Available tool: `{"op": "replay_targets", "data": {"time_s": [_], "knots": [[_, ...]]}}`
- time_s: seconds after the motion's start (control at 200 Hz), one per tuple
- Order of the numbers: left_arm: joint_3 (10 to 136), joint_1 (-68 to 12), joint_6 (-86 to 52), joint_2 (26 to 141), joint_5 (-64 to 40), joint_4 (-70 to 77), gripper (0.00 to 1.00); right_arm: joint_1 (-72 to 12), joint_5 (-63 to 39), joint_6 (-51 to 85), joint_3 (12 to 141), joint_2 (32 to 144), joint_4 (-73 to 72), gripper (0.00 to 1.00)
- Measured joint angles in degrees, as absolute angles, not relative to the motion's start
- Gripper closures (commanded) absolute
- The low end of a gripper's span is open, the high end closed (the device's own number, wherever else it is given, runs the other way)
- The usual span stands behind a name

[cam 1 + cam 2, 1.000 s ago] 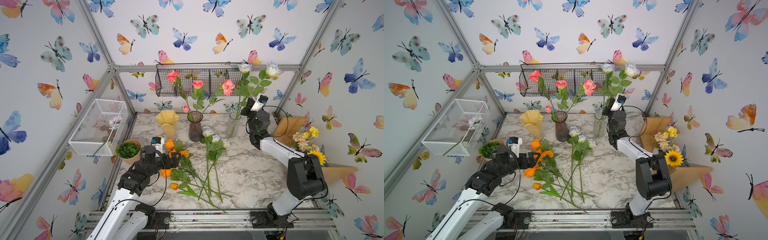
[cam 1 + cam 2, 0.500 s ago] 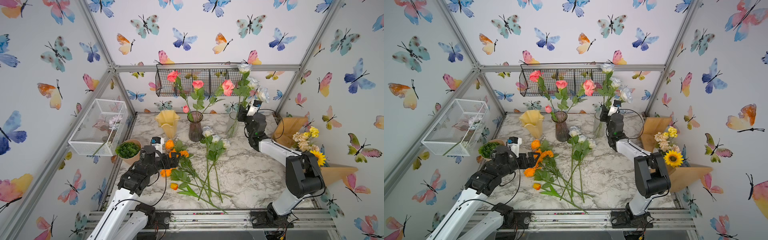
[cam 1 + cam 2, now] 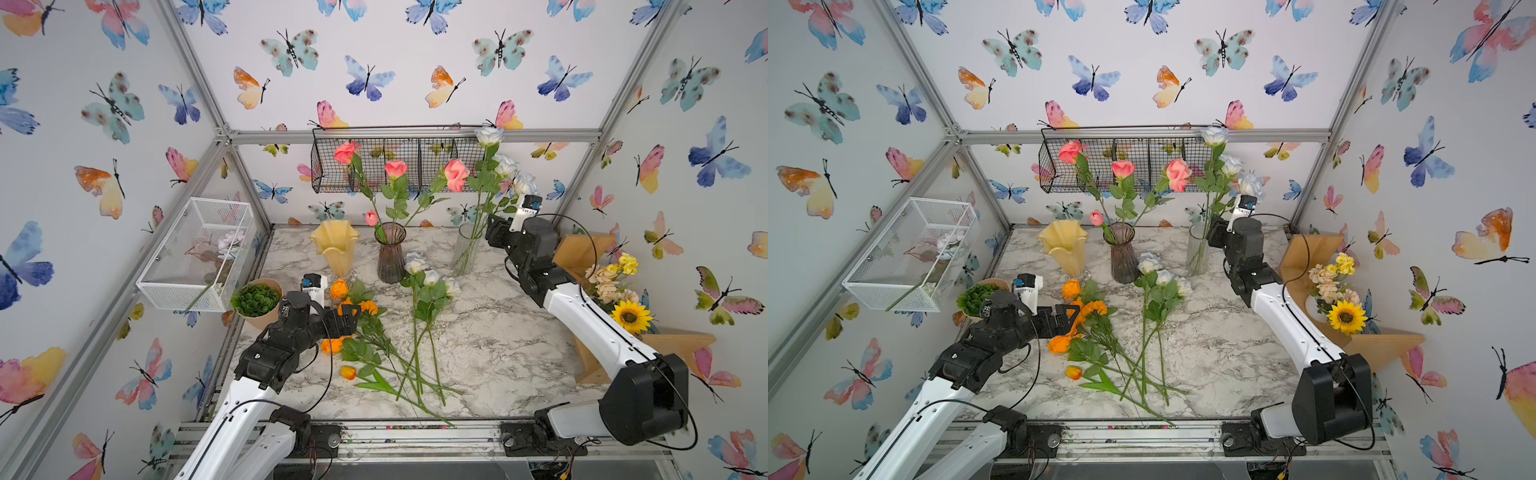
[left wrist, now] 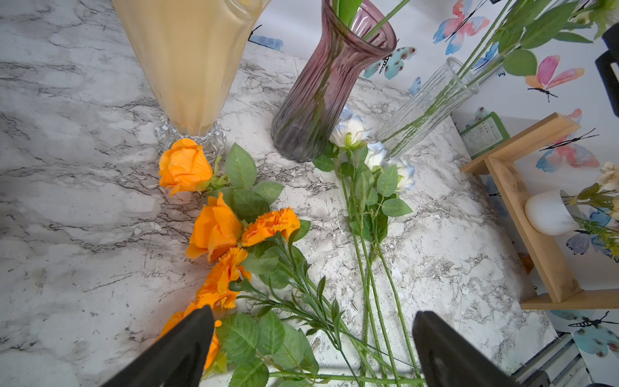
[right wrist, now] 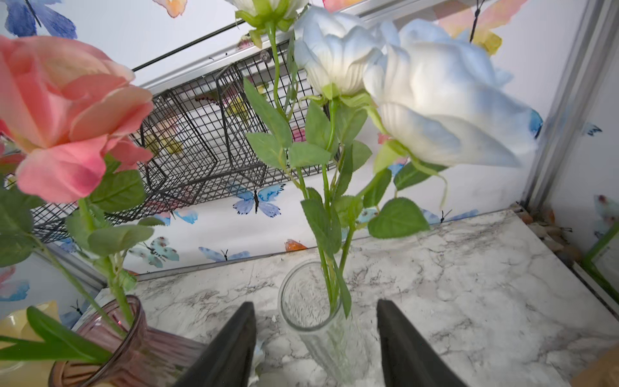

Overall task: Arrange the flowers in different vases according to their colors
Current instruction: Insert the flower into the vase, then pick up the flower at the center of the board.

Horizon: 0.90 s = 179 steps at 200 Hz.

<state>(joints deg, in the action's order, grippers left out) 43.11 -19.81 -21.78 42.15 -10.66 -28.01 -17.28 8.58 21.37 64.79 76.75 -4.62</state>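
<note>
Left: your left gripper (image 4: 313,315) is hovering well above the orange flowers (image 4: 214,231), which are lying in a loose bunch on the marble table (image 3: 498,332). Its jaws are standing wide apart and gripping nothing. In the left wrist view one finger (image 4: 187,338) is overlapping an orange bloom, but it is not touching.

Just beyond the bunch, the creamy yellow vase (image 3: 334,249) is standing upright with nothing showing above its rim.

Centre: the purple vase (image 3: 390,262) is holding the pink flowers (image 3: 456,174), three roses and a tulip bud. The loose white-blue roses (image 3: 415,266) are lying beside its base, their stems crossing the orange stems toward the near edge.

Right: the clear vase (image 3: 464,249) is holding the standing white-blue roses (image 5: 435,100), three stems leaning against its rim. Your right gripper (image 5: 315,306) is drawing away from that vase on its right side, jaws partly open short of the glass and clasping neither vase nor stems.
</note>
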Motion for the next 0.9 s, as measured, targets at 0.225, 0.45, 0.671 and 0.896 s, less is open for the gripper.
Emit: {"op": "replay_targets", "data": {"time_s": [0.225, 0.45, 0.671, 0.896], "knots": [[43.1, -19.8, -21.8, 42.0, -10.9, -28.0, 0.01, -17.3, -0.4, 25.4, 64.2, 71.3, 9.1, 0.44], [43.1, -19.8, -21.6, 42.0, -11.8, -28.0, 0.01, -18.6, -12.3, 33.6, 54.8, 70.4, 14.7, 0.51], [43.1, -19.9, -21.4, 42.8, -12.4, -27.8, 0.01, -27.3, -15.2, 39.5, 46.4, 73.2, 15.3, 0.52], [43.1, -20.3, -21.1, 43.9, -13.5, -27.7, 0.01, -33.9, -15.1, 42.6, 46.2, 79.8, 11.5, 0.53]]}}
